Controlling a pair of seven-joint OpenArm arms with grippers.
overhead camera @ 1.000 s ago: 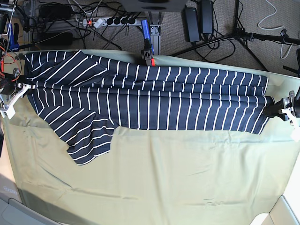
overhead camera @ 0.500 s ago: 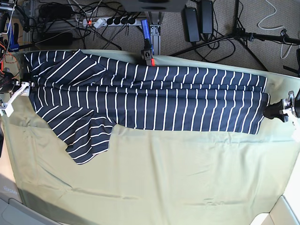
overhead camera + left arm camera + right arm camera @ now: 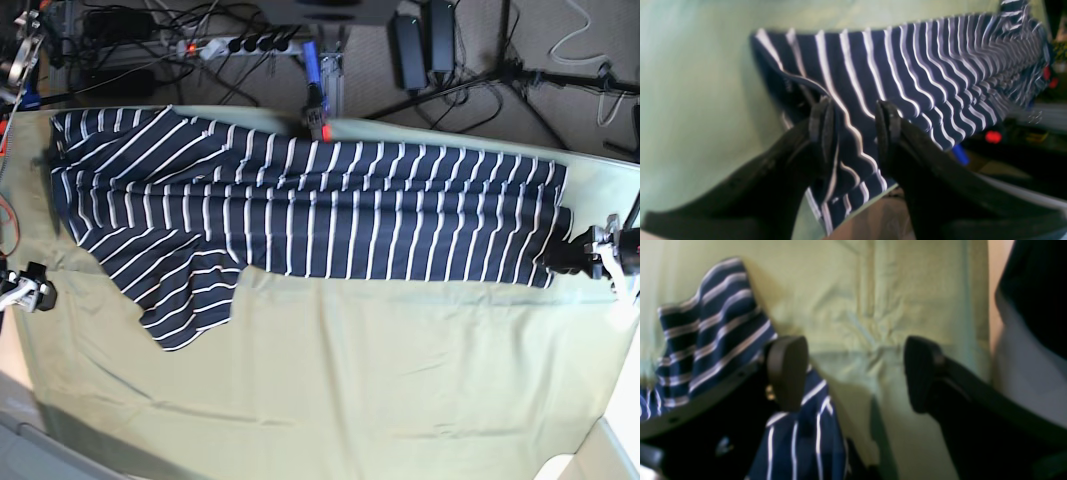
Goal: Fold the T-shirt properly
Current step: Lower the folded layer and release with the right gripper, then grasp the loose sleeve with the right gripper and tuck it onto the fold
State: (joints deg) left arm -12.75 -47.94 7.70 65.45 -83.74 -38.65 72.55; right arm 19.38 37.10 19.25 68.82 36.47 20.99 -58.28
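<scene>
The navy white-striped T-shirt (image 3: 330, 215) lies spread lengthwise across the far half of the table, one sleeve hanging toward the near left. My left gripper (image 3: 562, 256) is at the shirt's right edge. In the left wrist view its jaws (image 3: 855, 123) stand slightly apart with the shirt (image 3: 907, 66) running between them. My right gripper (image 3: 42, 295) is at the table's left edge, apart from the shirt. In the right wrist view it (image 3: 855, 373) is wide open and empty over the green cloth, with the shirt (image 3: 716, 326) behind its left finger.
A pale green cloth (image 3: 350, 380) covers the table. A blue and red clamp (image 3: 318, 115) stands at the far edge by the shirt. Cables, a power strip (image 3: 240, 44) and a tripod lie on the floor beyond.
My right gripper has let go of the shirt's left end and moved toward the near side along the left edge. The shirt has settled flat. My left gripper's jaws have parted.
</scene>
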